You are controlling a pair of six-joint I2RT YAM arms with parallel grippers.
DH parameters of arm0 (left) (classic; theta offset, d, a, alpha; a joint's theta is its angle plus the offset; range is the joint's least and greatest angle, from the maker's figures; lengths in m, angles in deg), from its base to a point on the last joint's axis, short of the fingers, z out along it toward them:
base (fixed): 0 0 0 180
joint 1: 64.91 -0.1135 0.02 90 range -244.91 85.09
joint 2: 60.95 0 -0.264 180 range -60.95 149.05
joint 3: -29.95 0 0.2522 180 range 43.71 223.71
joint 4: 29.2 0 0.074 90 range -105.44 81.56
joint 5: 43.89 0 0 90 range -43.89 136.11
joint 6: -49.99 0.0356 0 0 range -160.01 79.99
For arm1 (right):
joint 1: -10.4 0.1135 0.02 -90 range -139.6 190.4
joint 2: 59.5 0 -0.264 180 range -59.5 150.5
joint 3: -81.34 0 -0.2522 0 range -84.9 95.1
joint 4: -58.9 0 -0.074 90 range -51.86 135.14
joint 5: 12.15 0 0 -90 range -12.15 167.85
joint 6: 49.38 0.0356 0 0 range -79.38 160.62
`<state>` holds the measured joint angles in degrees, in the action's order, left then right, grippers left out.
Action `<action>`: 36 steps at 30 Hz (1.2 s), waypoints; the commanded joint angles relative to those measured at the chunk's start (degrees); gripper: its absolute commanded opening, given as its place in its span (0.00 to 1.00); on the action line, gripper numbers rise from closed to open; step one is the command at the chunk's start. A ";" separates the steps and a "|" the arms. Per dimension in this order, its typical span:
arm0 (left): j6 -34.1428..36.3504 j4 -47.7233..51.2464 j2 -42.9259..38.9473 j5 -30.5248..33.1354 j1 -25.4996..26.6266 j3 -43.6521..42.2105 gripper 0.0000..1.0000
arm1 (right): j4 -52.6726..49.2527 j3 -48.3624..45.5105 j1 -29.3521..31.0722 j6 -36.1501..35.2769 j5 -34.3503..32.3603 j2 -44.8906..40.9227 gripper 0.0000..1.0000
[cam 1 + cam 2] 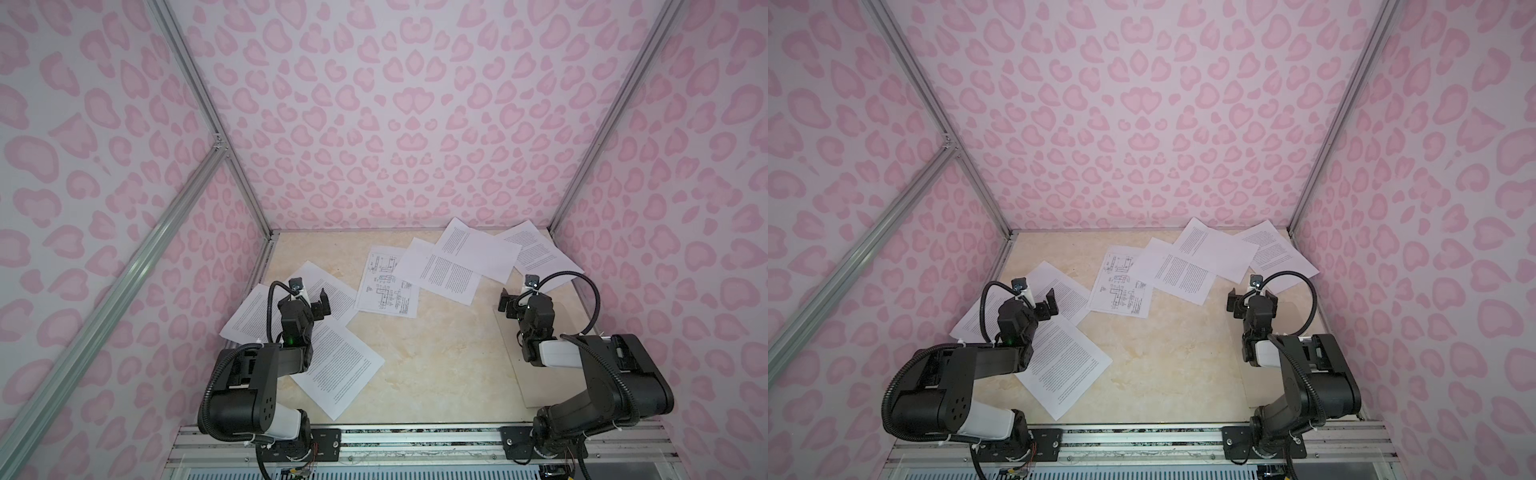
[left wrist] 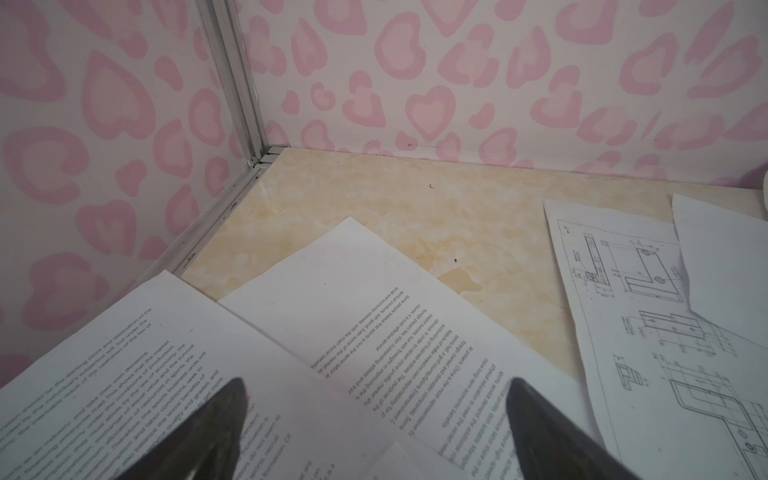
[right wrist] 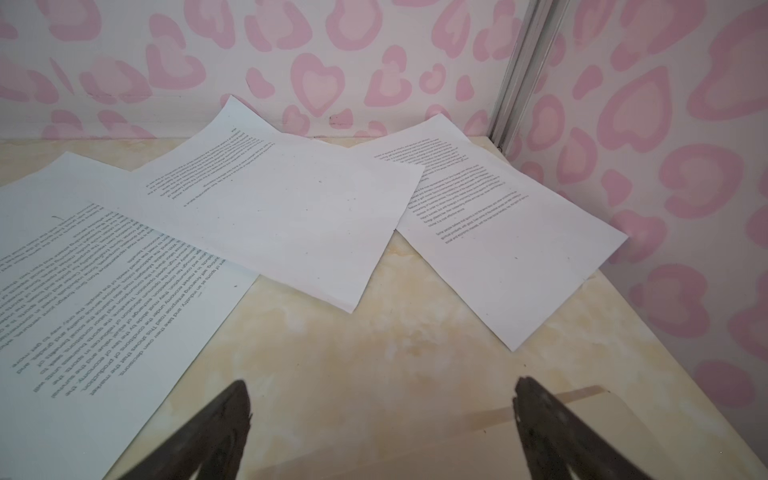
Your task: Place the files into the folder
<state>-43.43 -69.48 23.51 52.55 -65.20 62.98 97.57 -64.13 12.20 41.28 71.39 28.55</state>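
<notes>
Several white files lie scattered on the table. In both top views a line-drawing sheet (image 1: 386,282) (image 2: 648,311) sits mid-table, a text sheet (image 1: 340,365) lies front left, and overlapping text sheets (image 1: 478,253) (image 3: 282,208) fill the back right. The grey-beige folder (image 1: 515,357) (image 3: 457,453) lies flat and closed at the right, partly under the right arm. My left gripper (image 1: 321,305) (image 2: 376,382) hovers open above two overlapping text sheets (image 2: 374,299). My right gripper (image 1: 1252,303) (image 3: 382,380) hovers open over the folder's far edge, holding nothing.
Pink heart-patterned walls (image 1: 374,124) close in the left, back and right sides, with aluminium posts (image 1: 199,104) at the corners. The tabletop (image 1: 436,353) is cream marble-look. A metal rail (image 1: 415,440) carrying both arm bases runs along the front edge.
</notes>
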 commanded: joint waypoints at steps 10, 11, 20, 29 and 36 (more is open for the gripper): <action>0.52 -1.06 -0.01 -0.37 -0.06 0.11 0.98 | 1.19 -0.46 0.04 -0.03 -0.97 -0.03 1.00; 0.51 -1.07 -0.03 -0.35 -0.06 0.10 0.98 | 1.21 -0.42 0.03 0.03 -0.94 -0.03 1.00; 0.61 -1.02 -0.02 -0.28 0.00 -0.02 0.98 | 1.12 -0.44 0.04 0.12 -0.88 -0.05 1.00; 0.43 -1.19 -0.11 -0.33 -0.07 -0.04 0.98 | 1.12 -0.38 0.04 0.12 -0.92 -0.04 1.00; -0.25 17.16 -9.32 7.83 1.69 7.39 0.98 | -4.53 0.68 2.59 1.81 -17.39 -6.30 1.00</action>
<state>-43.51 -61.37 19.43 56.15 -64.44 65.93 96.15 -64.48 12.75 41.59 67.11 26.06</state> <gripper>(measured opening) 0.980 0.999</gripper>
